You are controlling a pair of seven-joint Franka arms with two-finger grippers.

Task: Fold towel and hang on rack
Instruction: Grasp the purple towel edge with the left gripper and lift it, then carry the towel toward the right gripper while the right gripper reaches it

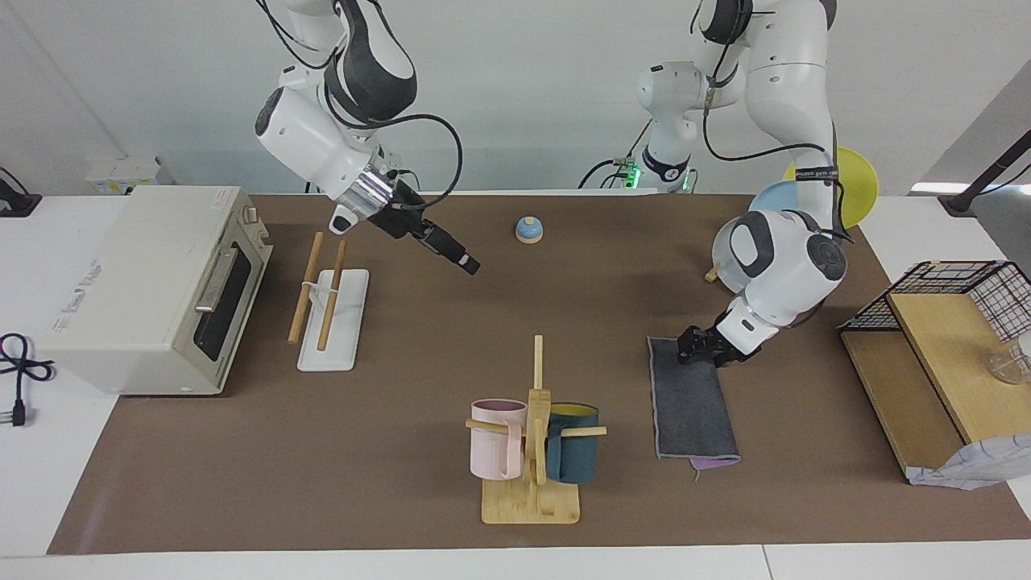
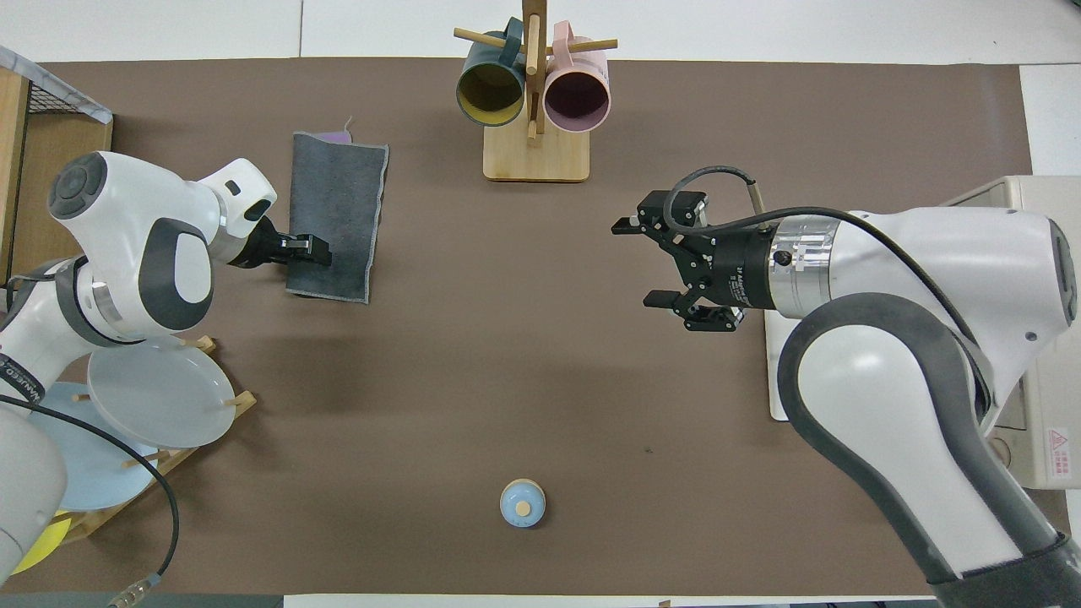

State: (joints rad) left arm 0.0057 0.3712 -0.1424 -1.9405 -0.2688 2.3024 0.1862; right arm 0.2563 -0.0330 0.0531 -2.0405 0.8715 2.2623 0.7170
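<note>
Mugs on the bamboo tree [image 1: 532, 435] stood closest to the facing camera, and beside them toward the left arm's end the towel [image 1: 693, 399] lay folded grey-face-up on the tabletop [image 1: 403, 451], a purple edge peeking out. At its robot-side edge the left gripper [image 1: 699, 345] sat low, apparently to pinch it, though whether its jaws had closed I could not tell. The right gripper [image 2: 663, 263], with jaws wide, was waiting aloft near the rack [image 1: 326, 310], whose rods only the facing view showed.
</note>
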